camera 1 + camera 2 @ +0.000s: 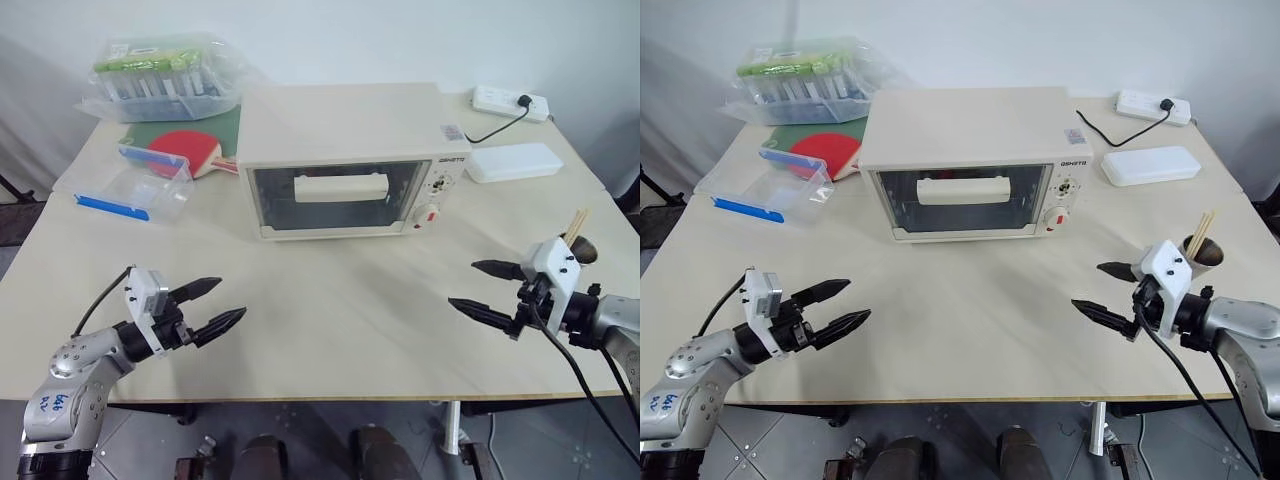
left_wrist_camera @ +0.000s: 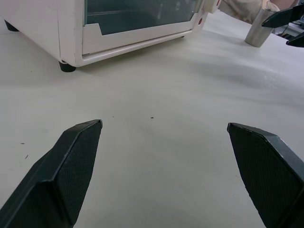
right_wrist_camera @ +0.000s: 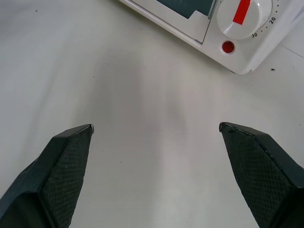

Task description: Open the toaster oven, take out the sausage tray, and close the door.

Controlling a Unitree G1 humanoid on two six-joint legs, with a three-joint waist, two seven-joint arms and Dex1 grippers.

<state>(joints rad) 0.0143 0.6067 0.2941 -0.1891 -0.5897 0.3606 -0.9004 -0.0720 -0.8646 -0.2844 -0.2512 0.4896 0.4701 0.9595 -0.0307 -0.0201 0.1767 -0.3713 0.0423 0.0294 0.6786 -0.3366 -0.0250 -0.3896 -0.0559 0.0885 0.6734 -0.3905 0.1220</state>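
Hovering with both the left gripper (image 1: 208,304) and right gripper (image 1: 484,288) spread wide and empty, toaster oven (image 1: 352,160) ahead between them, door (image 1: 335,198) shut. Risking dragging the light oven forward when pulling the handle (image 1: 342,187).

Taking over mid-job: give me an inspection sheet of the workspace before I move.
Surface: pale table, bare in front of the oven.
Job's things: toaster oven centred; door shut; tray not visible through the glass.
Clutter: clear box, red paddle, tube pack, white case, cup of sticks.
Hands: left hand and right hand open, empty, apart from the oven.
Cables: power strip with black cord.
Surroundings: white wall.
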